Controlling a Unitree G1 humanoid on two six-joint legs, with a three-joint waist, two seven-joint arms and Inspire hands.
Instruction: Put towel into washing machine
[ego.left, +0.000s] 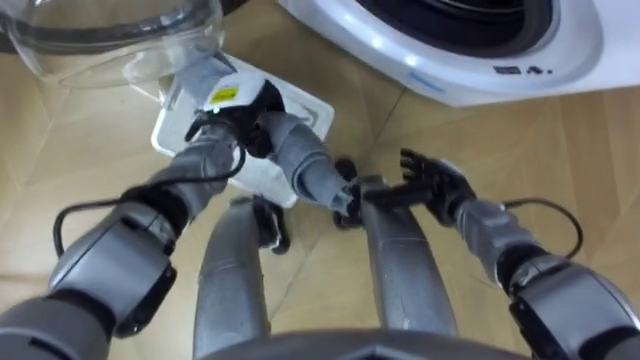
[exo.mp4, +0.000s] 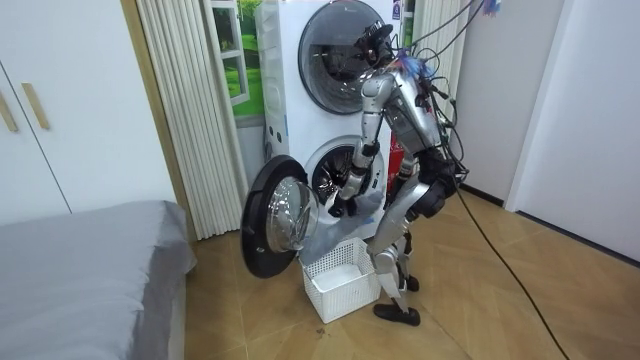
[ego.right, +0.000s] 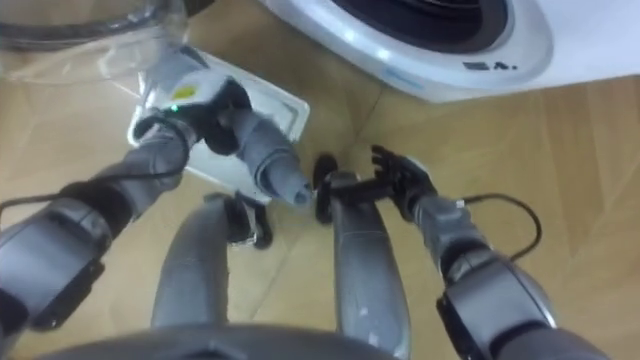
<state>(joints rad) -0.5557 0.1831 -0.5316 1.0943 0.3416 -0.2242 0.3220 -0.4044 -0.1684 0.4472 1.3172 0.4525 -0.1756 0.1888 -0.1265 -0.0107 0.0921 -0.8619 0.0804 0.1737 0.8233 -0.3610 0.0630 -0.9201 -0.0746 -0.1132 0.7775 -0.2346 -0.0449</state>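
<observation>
Grey towel (ego.left: 305, 162) hangs at frame centre from the clenched left hand (ego.left: 238, 122), above a white basket (ego.left: 312, 112); the right hand (ego.left: 432, 182) is spread open.

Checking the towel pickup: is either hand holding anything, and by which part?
The right hand is open and holds nothing. The left hand holds the grey towel; by which part cannot be told.
</observation>
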